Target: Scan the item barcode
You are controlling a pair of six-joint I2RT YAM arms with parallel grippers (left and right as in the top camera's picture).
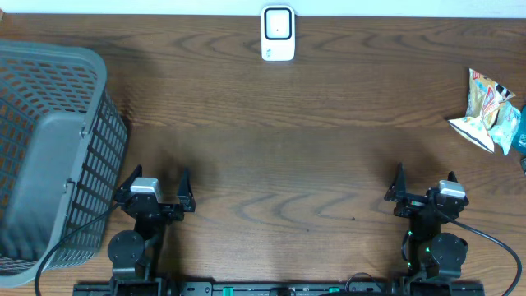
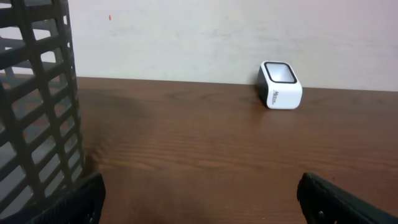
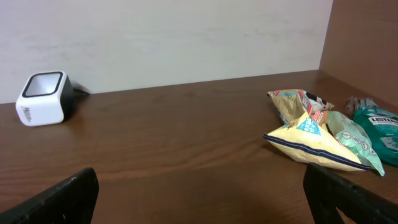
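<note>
So, both jaws wide and empty, snacks way off to the right

Count first: one white scanner [image 1: 278, 34], one grey mesh basket [image 1: 49, 148], two sets of jaws, and a little heap of snack packs [image 1: 486, 111]. I make out two in the right wrist view: a yellow bag [image 3: 311, 140] and a pale green one [image 3: 353, 135], with a teal Listerine bottle beside them. The left jaws are spread wide, holding nothing and touching nothing. The right jaws are the same. The snack heap sits at the right edge of the desk [image 1: 271, 164], well apart from the right jaws. The scanner stands at the back edge, in the middle. The basket fills the left edge, just beside the left jaws. Open wood runs from both jaws up to the scanner.
</note>
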